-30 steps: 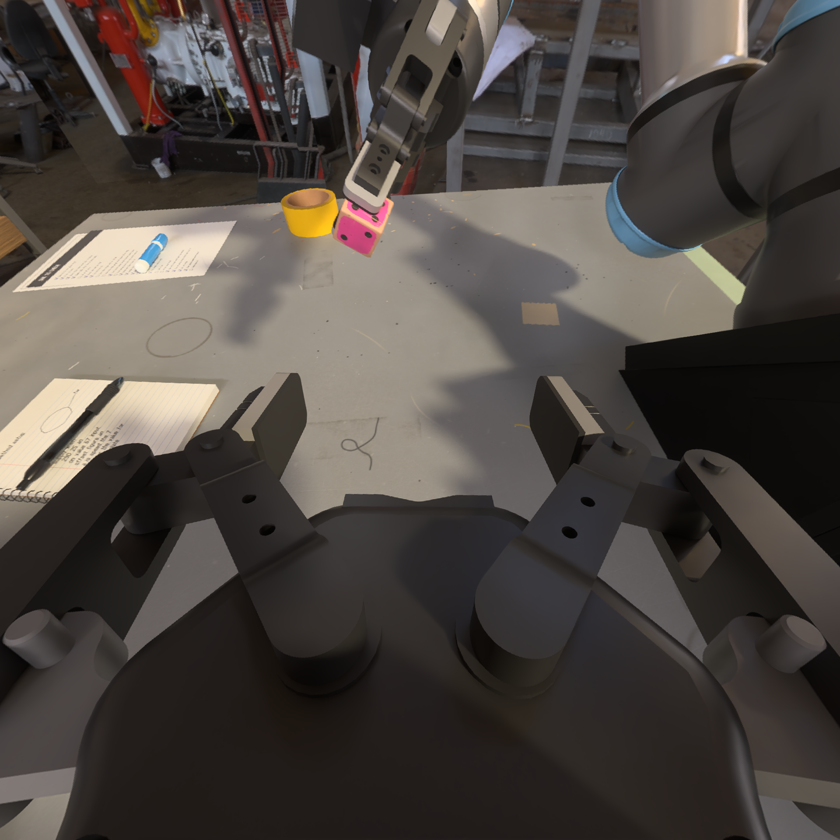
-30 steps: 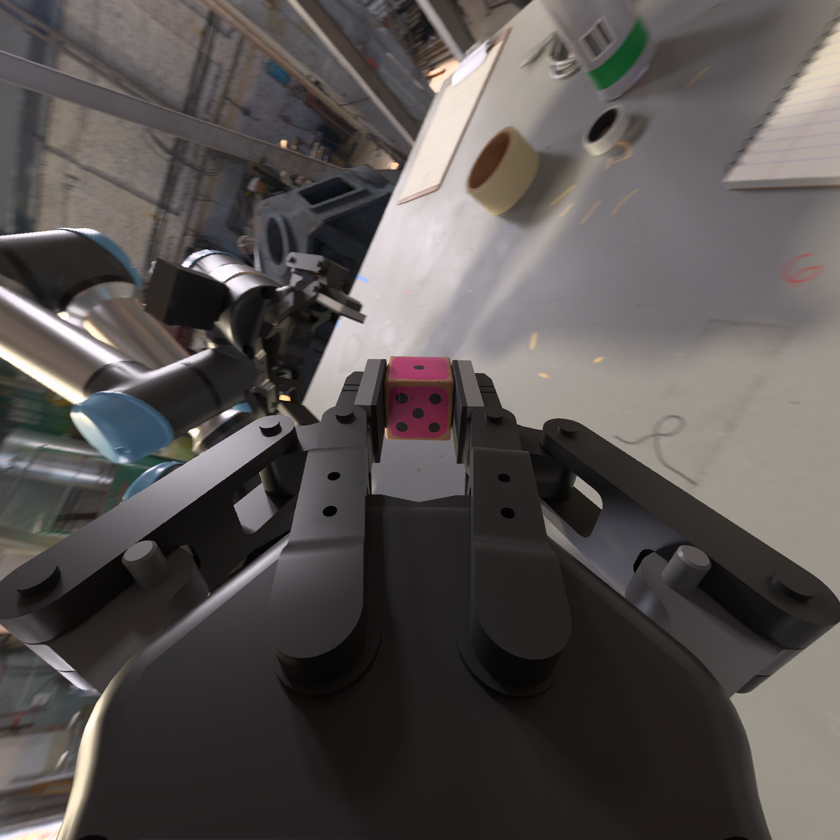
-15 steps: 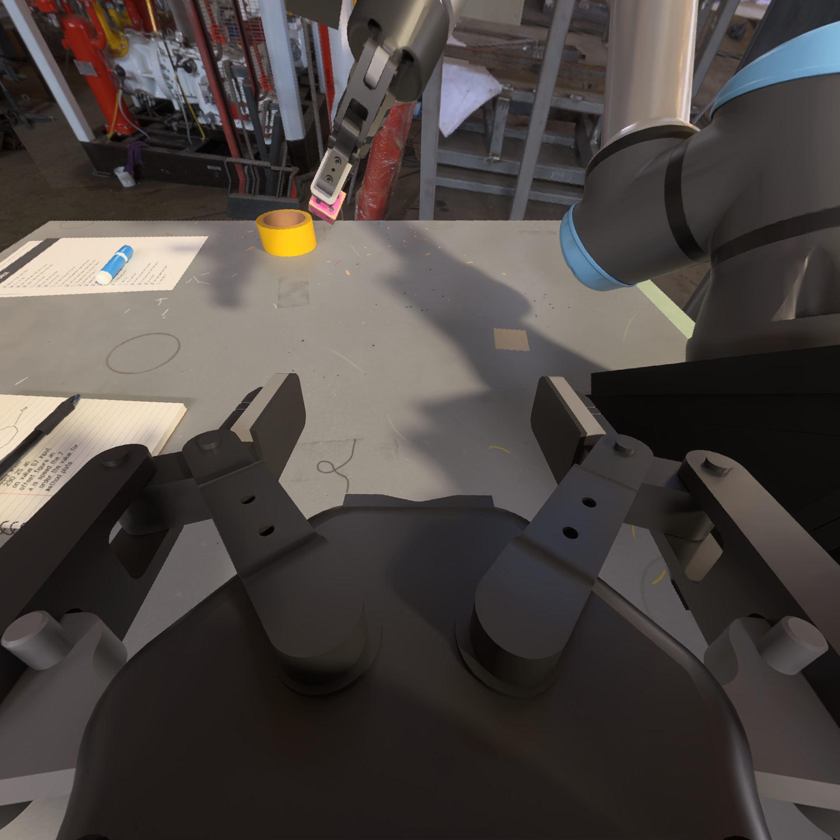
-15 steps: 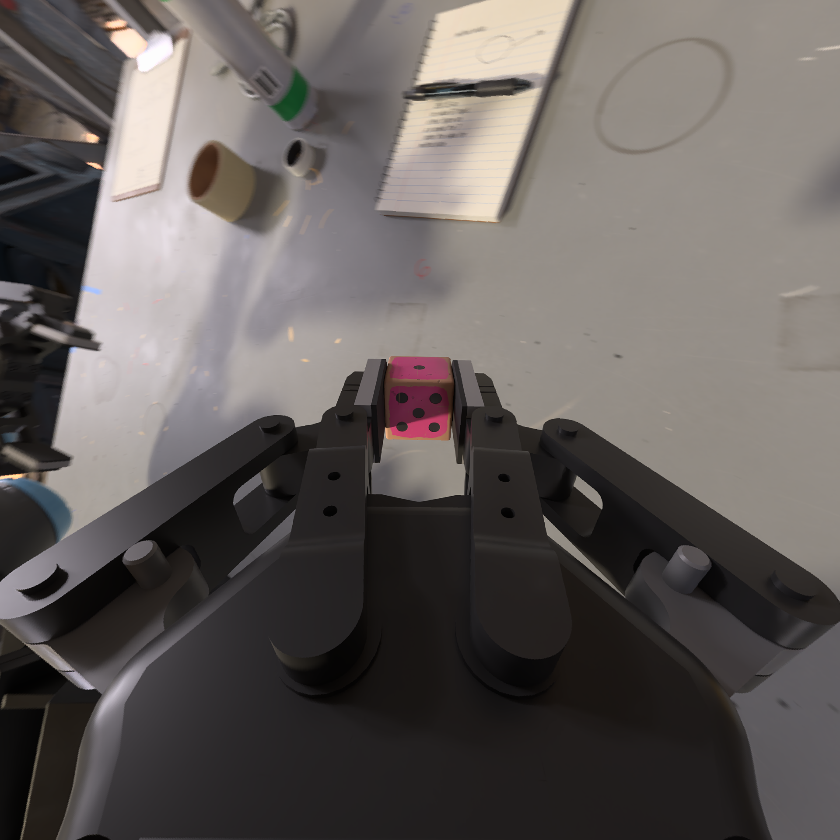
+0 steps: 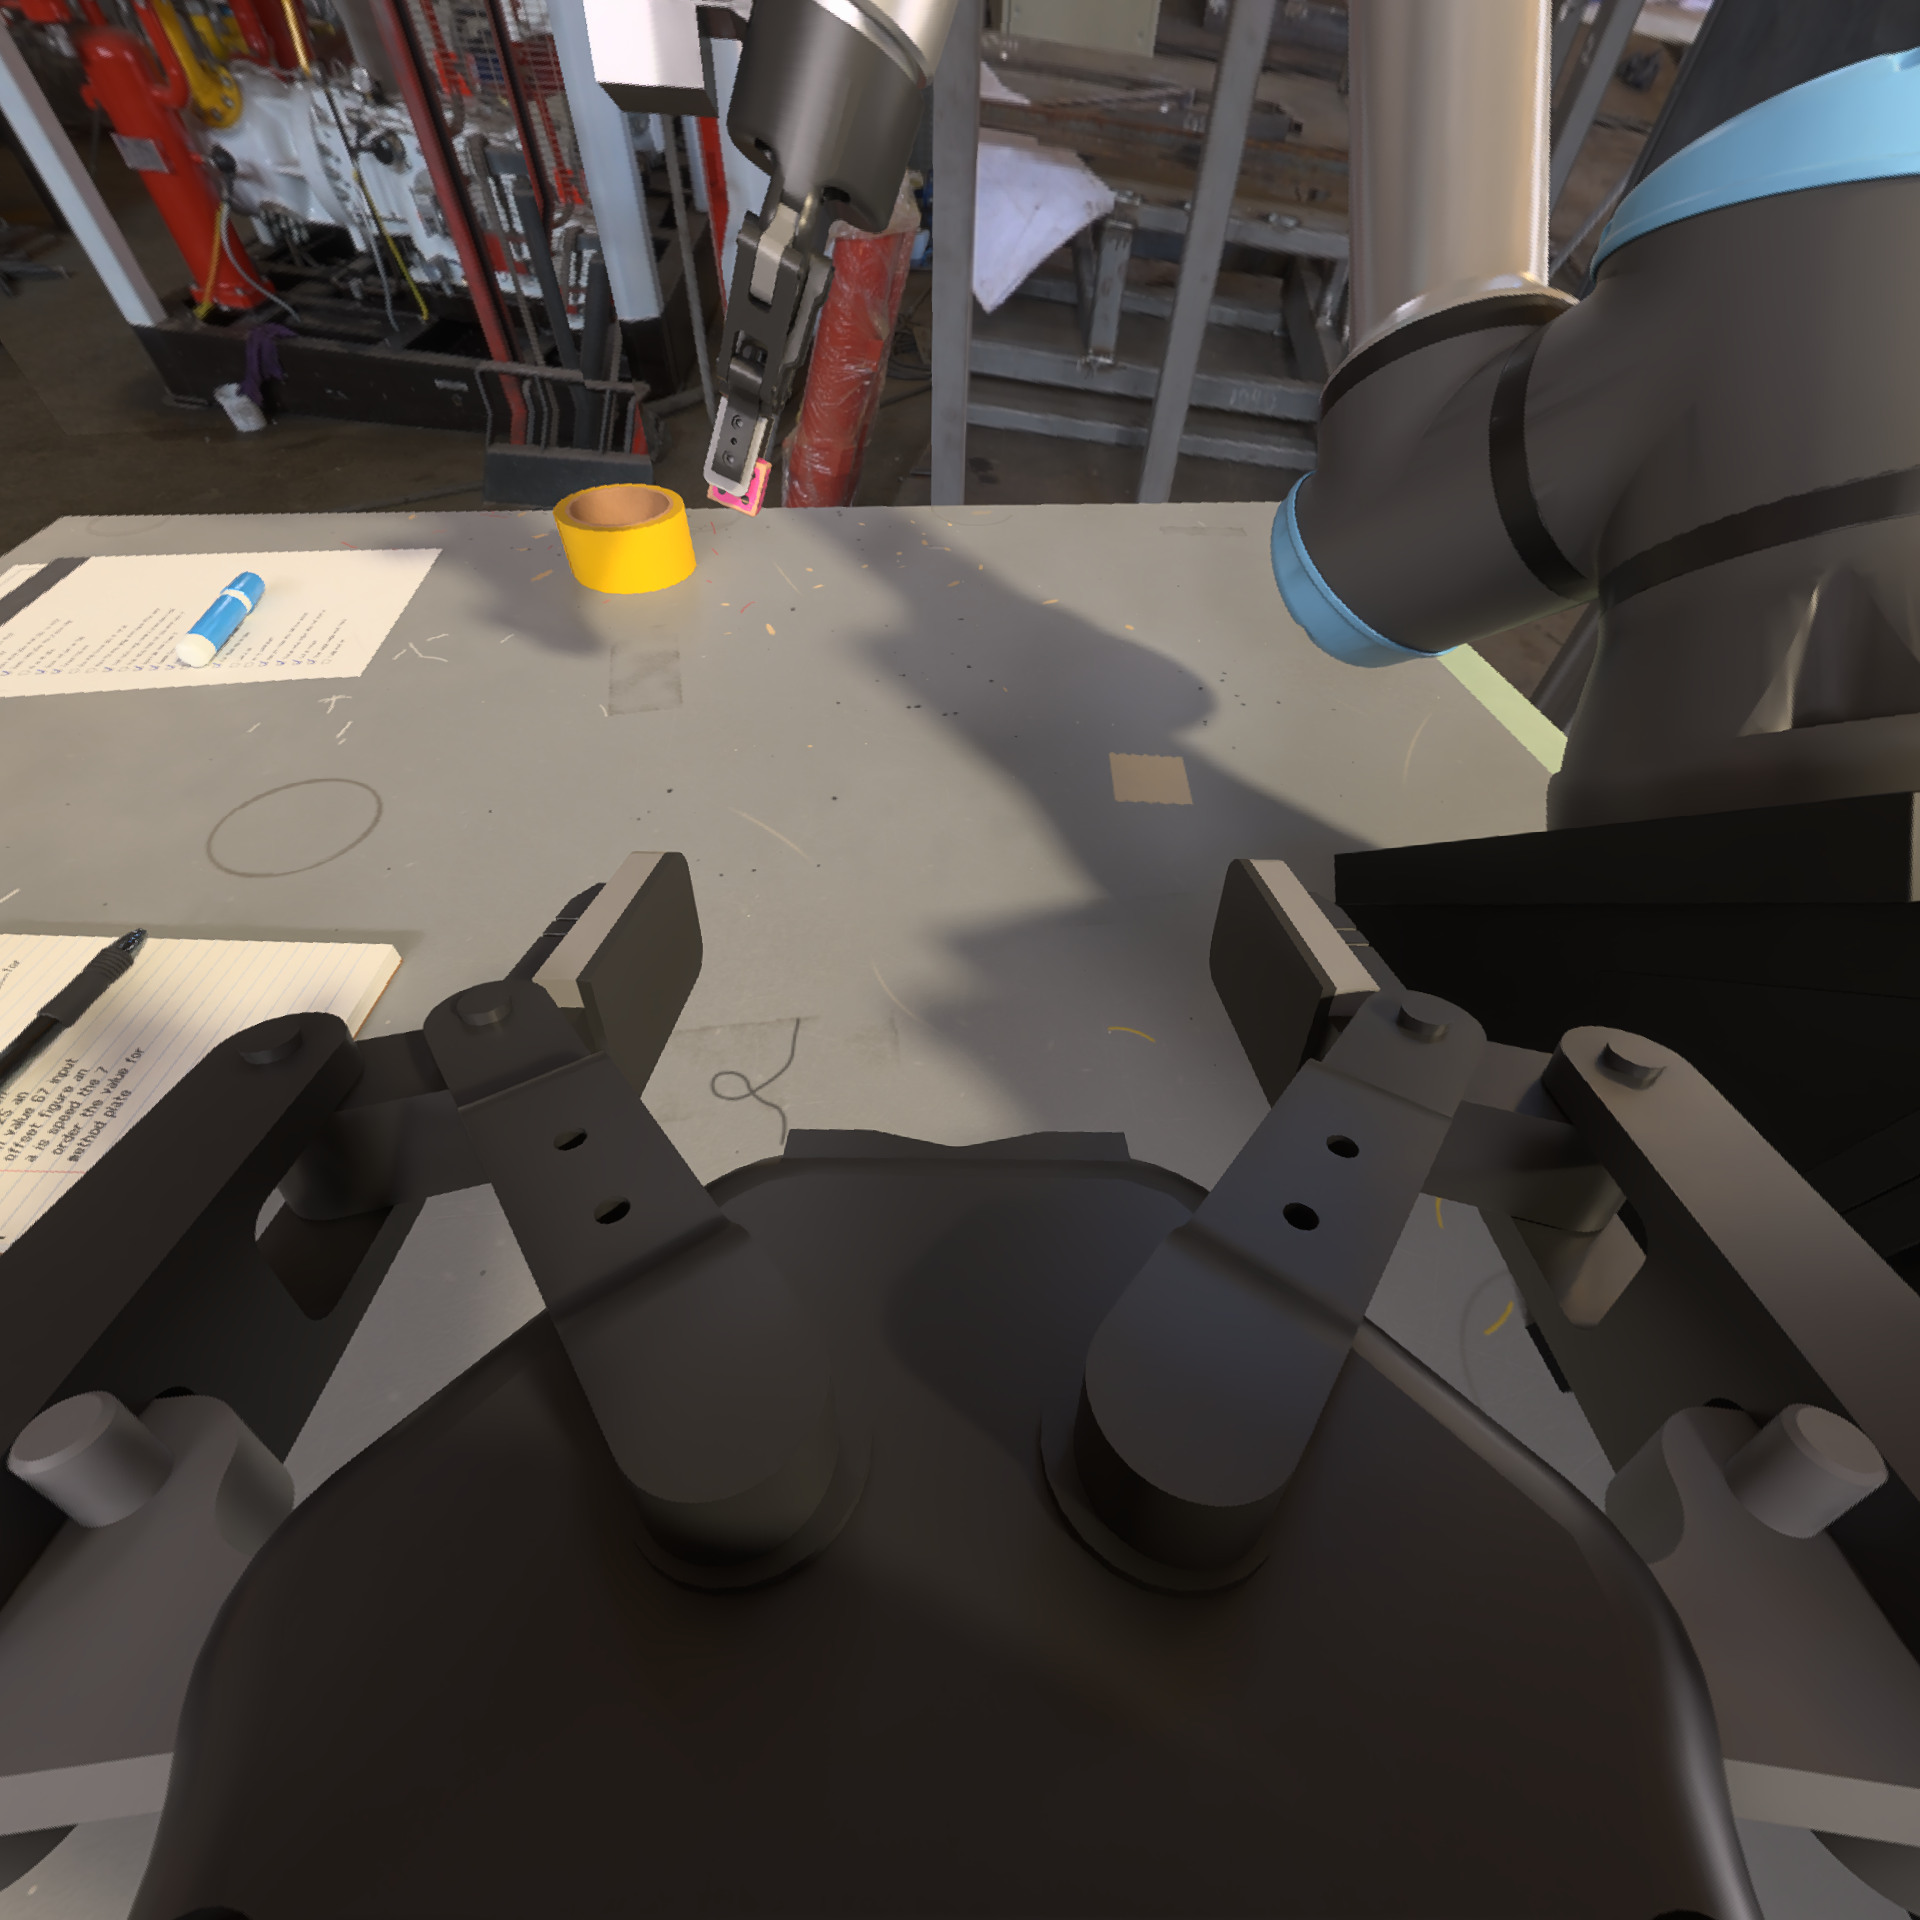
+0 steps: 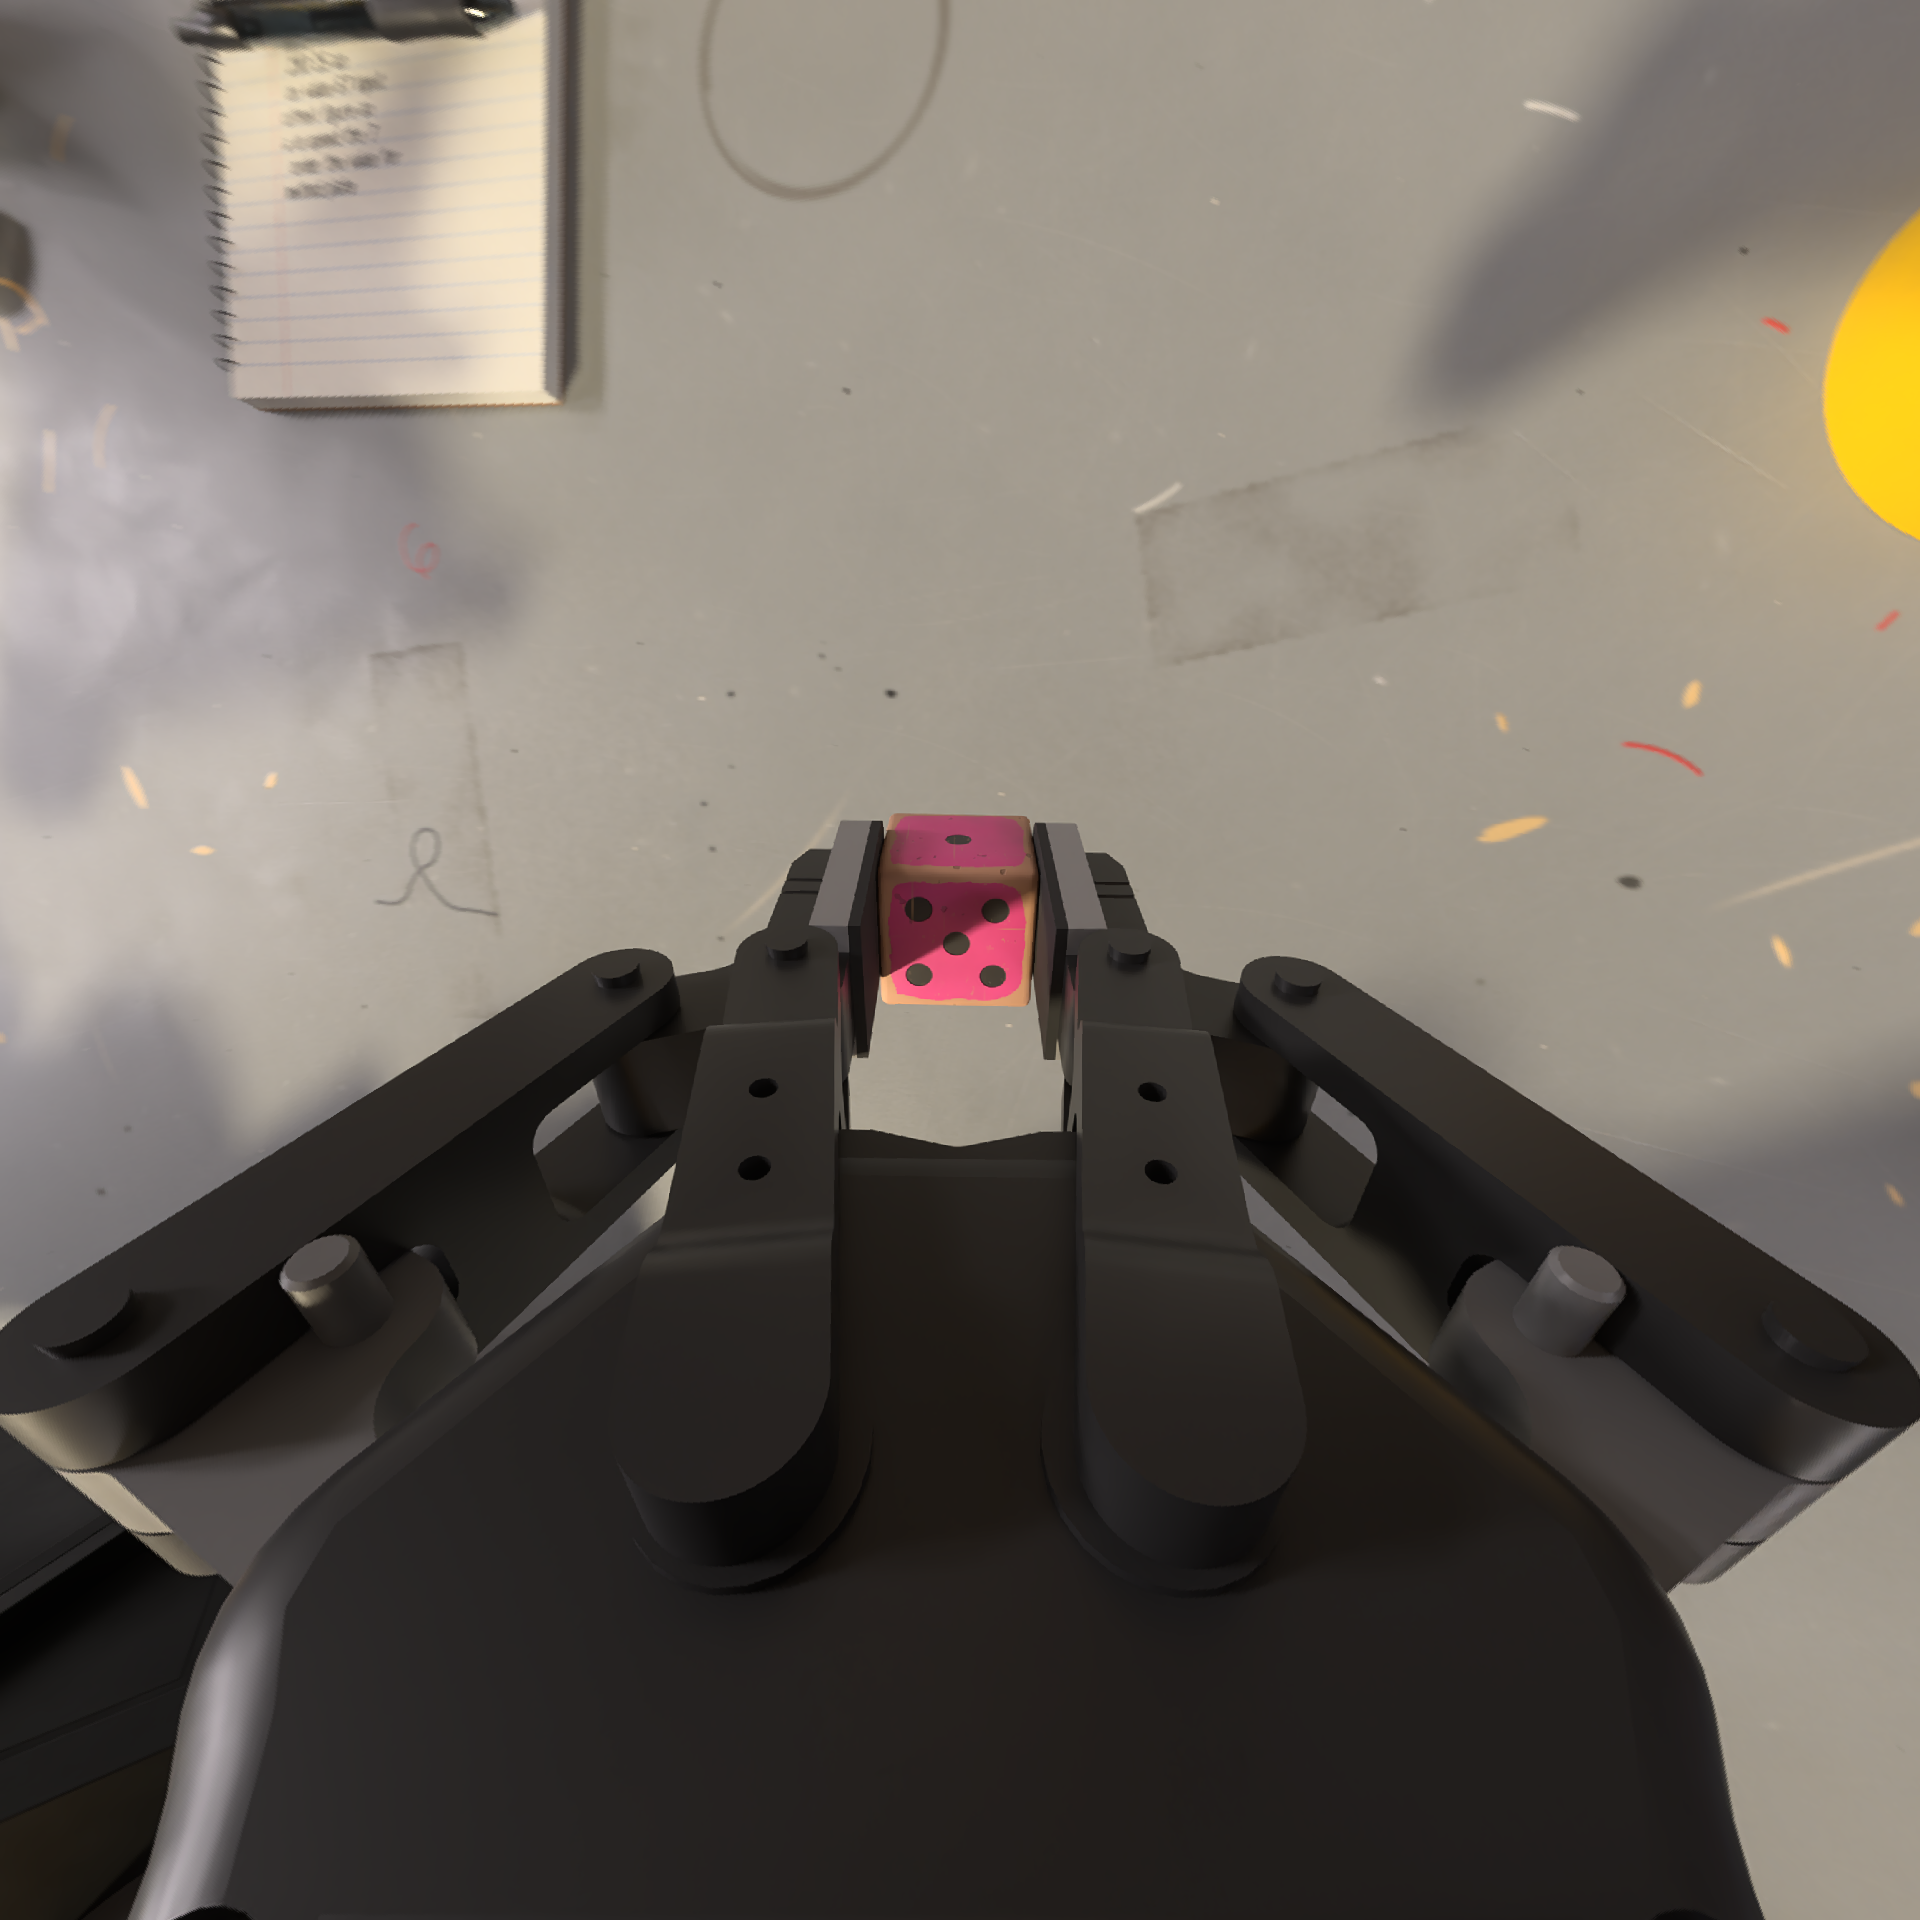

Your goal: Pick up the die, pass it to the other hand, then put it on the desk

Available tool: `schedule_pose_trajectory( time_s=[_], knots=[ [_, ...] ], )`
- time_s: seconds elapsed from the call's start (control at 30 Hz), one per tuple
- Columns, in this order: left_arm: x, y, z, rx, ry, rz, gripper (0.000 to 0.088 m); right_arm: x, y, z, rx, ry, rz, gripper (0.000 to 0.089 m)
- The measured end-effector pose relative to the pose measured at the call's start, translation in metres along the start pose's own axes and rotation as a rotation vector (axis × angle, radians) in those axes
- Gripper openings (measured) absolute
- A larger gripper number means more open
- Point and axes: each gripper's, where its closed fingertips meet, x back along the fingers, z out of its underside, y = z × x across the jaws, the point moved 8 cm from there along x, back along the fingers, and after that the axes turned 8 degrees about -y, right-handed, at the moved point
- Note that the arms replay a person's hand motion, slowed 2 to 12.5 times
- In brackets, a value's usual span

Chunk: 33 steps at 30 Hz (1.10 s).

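Observation:
The die is pink with black pips and tan edges. My right gripper is shut on it and holds it above the grey desk, pointing down. In the left wrist view the right gripper hangs far off over the desk's back edge, with the die as a small pink spot at its tips, beside the yellow tape roll. My left gripper is open and empty, low over the near part of the desk.
A lined notepad with a black pen lies at the near left. A printed sheet with a blue marker lies at the far left. The right arm fills the right side. A black box sits at right.
The right gripper has carried the die away from the left gripper toward the desk's far edge and turned to point straight down. The left gripper stayed open and moved only a little.

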Motion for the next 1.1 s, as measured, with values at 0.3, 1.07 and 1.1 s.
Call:
schedule_pose_trajectory(
  time_s=[0.3,1.07,1.1],
  knots=[
    [-0.002,0.001,0.001,-0.019,0.022,0.003,0.0844,-0.018,-0.033,0.003,0.008,0.087,0.106,0.0252],
    [-0.004,0.005,0.008,-0.024,0.056,0.018,0.0741,-0.068,-0.067,0.015,0.069,0.262,0.243,0.0252],
    [-0.004,0.006,0.008,-0.024,0.057,0.019,0.0732,-0.070,-0.068,0.016,0.070,0.266,0.245,0.0252]
  ],
)
